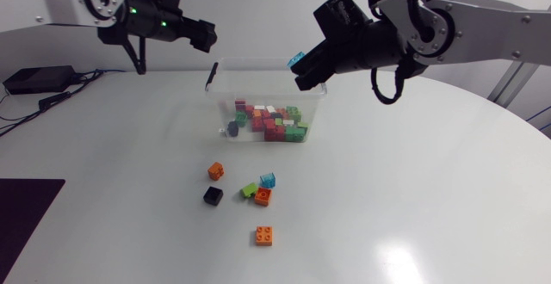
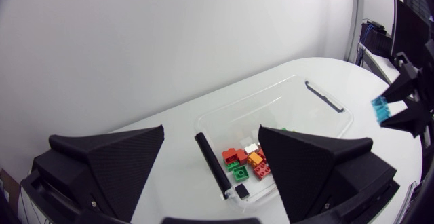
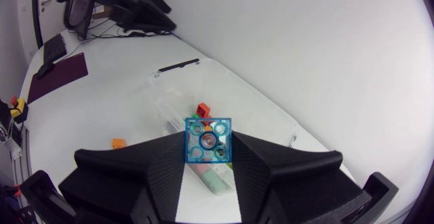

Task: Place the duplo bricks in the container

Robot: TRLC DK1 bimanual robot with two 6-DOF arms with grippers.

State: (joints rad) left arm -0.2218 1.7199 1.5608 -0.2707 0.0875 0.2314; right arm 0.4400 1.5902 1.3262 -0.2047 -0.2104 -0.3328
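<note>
A clear plastic container (image 1: 258,63) is seen on the white bench (image 1: 413,198), at the far middle, with a black handle (image 1: 211,76) at its left end. A heap of duplo bricks (image 1: 274,120) is spread across most of its width: red, green, white and orange ones, with one dark brick (image 1: 232,129) at the heap's left edge. They are packed too closely to be counted.

Six loose bricks are counted on the bench, near of the container: three orange, one black, one green and one translucent blue. One orange brick (image 1: 215,170) lies furthest left, with the black brick (image 1: 213,195) just near of it. The green brick (image 1: 249,189), the blue brick (image 1: 268,180) and a second orange brick (image 1: 263,198) are clustered close together. The third orange brick (image 1: 264,236) lies alone, nearest of all.

A seventh brick, a translucent blue brick (image 3: 209,140), is gripped studs-up between both fingers of the right end effector (image 1: 303,69), above the container's far right corner. The left end effector (image 1: 205,34) is held above the bench beyond the container's far left corner, with its fingers spread wide and nothing between them.
</note>
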